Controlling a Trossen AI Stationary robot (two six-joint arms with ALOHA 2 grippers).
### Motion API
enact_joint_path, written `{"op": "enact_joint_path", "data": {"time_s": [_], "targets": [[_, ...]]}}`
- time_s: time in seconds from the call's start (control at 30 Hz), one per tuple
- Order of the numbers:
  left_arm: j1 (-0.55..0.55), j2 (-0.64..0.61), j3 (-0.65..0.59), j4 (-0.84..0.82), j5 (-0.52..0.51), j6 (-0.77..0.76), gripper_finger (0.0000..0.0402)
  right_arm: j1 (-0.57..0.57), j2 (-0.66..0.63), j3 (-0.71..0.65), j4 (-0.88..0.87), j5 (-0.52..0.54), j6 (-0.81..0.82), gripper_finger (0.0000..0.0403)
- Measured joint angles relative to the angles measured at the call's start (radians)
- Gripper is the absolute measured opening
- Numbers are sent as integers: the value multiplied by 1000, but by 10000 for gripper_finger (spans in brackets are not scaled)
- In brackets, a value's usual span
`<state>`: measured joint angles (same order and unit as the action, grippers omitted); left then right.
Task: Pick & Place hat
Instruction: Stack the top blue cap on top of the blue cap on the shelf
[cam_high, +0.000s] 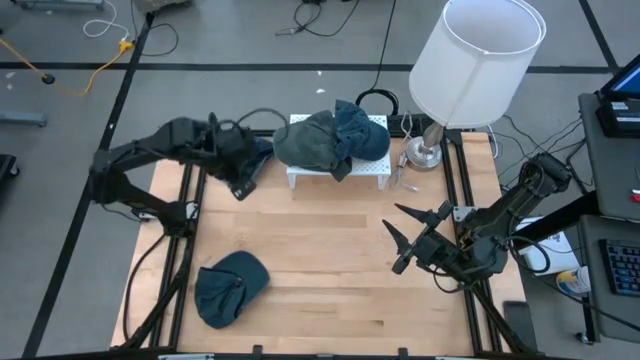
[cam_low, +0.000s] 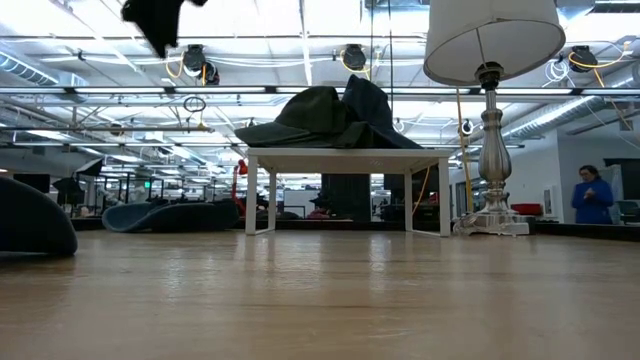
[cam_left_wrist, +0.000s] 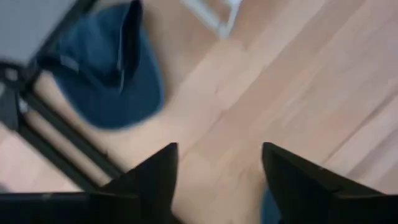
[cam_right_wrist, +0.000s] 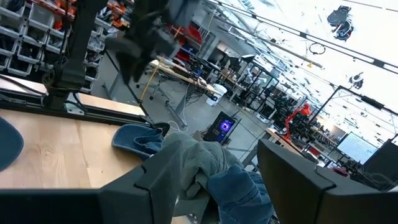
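Now the left tool (cam_high: 243, 178), fingers apart and empty, is hovering beside the white stand (cam_high: 340, 170) carrying two hats (cam_high: 330, 140); next (probably) comes the near-left hat (cam_high: 229, 287). The right tool (cam_high: 410, 240) is waiting, fingers apart.

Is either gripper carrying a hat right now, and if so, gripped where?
Nothing is held. The left gripper has its jaws open over bare table beside the white stand; the right gripper waits open and empty too.

Two hats (cam_high: 330, 140) piled on white stand (cam_high: 372, 169).
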<state>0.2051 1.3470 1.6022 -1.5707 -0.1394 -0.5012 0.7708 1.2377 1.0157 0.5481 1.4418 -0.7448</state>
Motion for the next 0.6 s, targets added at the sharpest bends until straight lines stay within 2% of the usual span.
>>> {"op": "enact_joint_path", "data": {"time_s": [0.2,0.33,0.5,0.6], "targets": [[-50,-28,-229,5,-16,-109,303,-6,0,0,0,1,0,201],[-92,-29,-367,37,-123,-197,326,-14,0,0,0,0,0,201],[-123,-29,-529,214,-279,-214,335,-34,0,0,0,-2,0,201],[-127,-29,-619,367,-335,-207,336,-50,0,0,0,-2,0,201]]}}
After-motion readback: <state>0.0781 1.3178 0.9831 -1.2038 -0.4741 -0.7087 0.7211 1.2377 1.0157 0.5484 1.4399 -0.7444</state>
